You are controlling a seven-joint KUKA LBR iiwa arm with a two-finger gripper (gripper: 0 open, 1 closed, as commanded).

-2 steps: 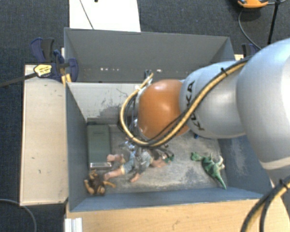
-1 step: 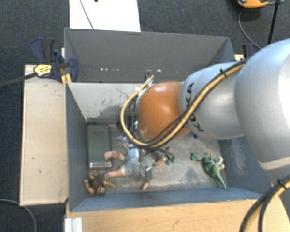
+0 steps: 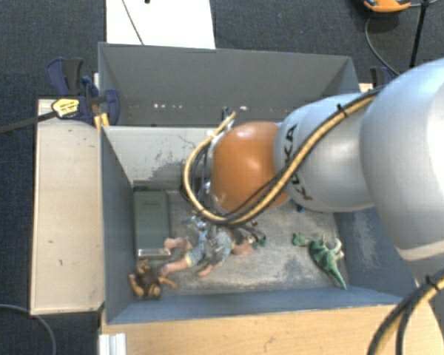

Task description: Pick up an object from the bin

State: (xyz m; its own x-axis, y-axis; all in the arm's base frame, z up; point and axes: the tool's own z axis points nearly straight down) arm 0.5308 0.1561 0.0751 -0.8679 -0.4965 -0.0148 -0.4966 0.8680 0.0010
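The claw [image 3: 207, 244], open or closed I cannot tell, is hanging over a pinkish doll [image 3: 179, 262] at the bin's [image 3: 229, 302] six o'clock, probably lining up a grasp.

Single overhead view, slightly oblique, fairly close above the grey bin [image 3: 229, 80], arm [image 3: 355, 154] from the right.

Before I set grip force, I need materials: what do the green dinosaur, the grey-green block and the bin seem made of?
Dinosaur: probably moulded plastic or rubber; even green, crisp spiky outline. Block: unclear, perhaps foam or matte plastic; flat dull face, no shine. Bin: grey metal, matte, with scuff marks on its wall.
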